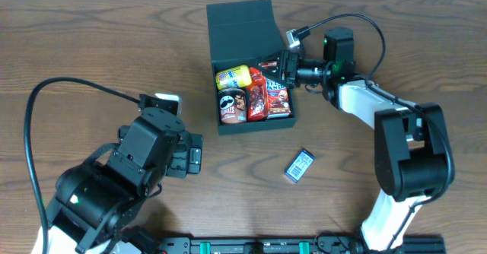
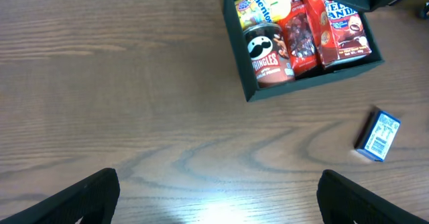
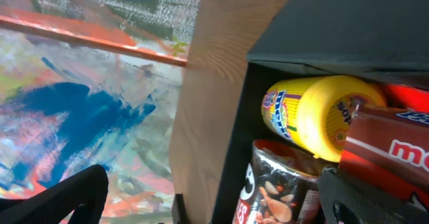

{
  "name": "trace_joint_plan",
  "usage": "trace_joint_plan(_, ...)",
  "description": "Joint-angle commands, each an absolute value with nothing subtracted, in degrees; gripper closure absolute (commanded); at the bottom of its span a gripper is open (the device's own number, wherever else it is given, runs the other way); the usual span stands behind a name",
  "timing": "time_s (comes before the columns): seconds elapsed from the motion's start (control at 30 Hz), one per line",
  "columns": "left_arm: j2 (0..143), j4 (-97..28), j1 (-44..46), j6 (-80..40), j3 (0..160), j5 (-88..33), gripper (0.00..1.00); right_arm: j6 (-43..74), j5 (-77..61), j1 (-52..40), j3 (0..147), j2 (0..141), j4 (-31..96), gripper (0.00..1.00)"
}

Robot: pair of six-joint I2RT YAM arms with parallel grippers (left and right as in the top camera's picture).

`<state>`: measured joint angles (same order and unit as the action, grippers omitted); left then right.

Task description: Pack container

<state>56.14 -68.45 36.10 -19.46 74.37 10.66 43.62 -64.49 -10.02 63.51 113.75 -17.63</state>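
Right gripper [image 3: 214,204], dark fingers [image 3: 64,200] spread wide to both lower corners, faces the open dark container [image 3: 348,23], which stands well in from the table [image 3: 208,96] edge. Inside, a yellow tube [image 3: 322,120] lies by the wall nearest that edge, with a chips can [image 3: 281,184] just beside it. A red packet [image 3: 392,150] lies beside the tube's other end. Beyond the edge is a blurred paint-streaked surface [image 3: 87,96].

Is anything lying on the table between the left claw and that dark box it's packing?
Nothing visible. Only bare table lies between the open left gripper and the container. The small blue packet sits off to one side of that path, apart from the box.
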Motion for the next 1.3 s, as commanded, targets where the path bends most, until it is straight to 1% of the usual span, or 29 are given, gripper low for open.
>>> trace_joint_plan(0.0,56.21,-68.62,35.9,-19.73,74.3,10.44,0.05,40.77,-59.9,-9.93,63.44,115.9,-16.64,0.01)
trace_joint_plan(0.1,56.21,-68.62,35.9,-19.73,74.3,10.44,0.05,40.66,-58.33,-9.93,63.44,115.9,-16.67,0.01)
trace_joint_plan(0.37,56.21,-68.82,35.9,-19.7,74.3,10.44,0.05,40.62,-59.51,-9.91,63.46,114.37,-18.5,0.01)
trace_joint_plan(0.6,56.18,-68.97,35.9,-19.7,74.3,10.46,0.05,39.9,-59.35,-9.15,63.53,102.59,-20.34,0.01)
trace_joint_plan(0.7,56.18,-68.97,35.9,-19.66,74.3,10.48,0.05,38.33,-59.37,-8.16,63.53,96.6,-17.93,0.01)
trace_joint_plan(0.73,56.16,-68.97,35.9,-19.49,74.3,10.48,0.05,36.29,-58.96,-7.66,63.53,94.32,-15.2,0.01)
trace_joint_plan(0.83,55.88,-68.97,35.92,-19.22,74.3,10.72,0.05,26.68,-51.29,-5.37,63.53,87.42,1.04,0.01)
trace_joint_plan(0.93,55.57,-69.1,35.92,-17.91,74.3,10.9,0.05,17.08,-38.17,-3.31,63.53,80.84,18.61,0.01)
trace_joint_plan(1.03,55.59,-69.89,35.92,-16.23,74.3,10.87,0.05,11.44,-26.48,-2.98,63.53,74.7,30.83,0.01)
trace_joint_plan(1.17,55.61,-71.24,36.32,-15.57,73.97,10.7,0.05,10.61,-16.21,-2.96,63.53,66.15,40.12,0.01)
trace_joint_plan(1.27,55.59,-71.4,39.83,-14.55,72.62,10.63,0.05,10.66,-10.48,-2.94,63.53,58.15,44.91,0.01)
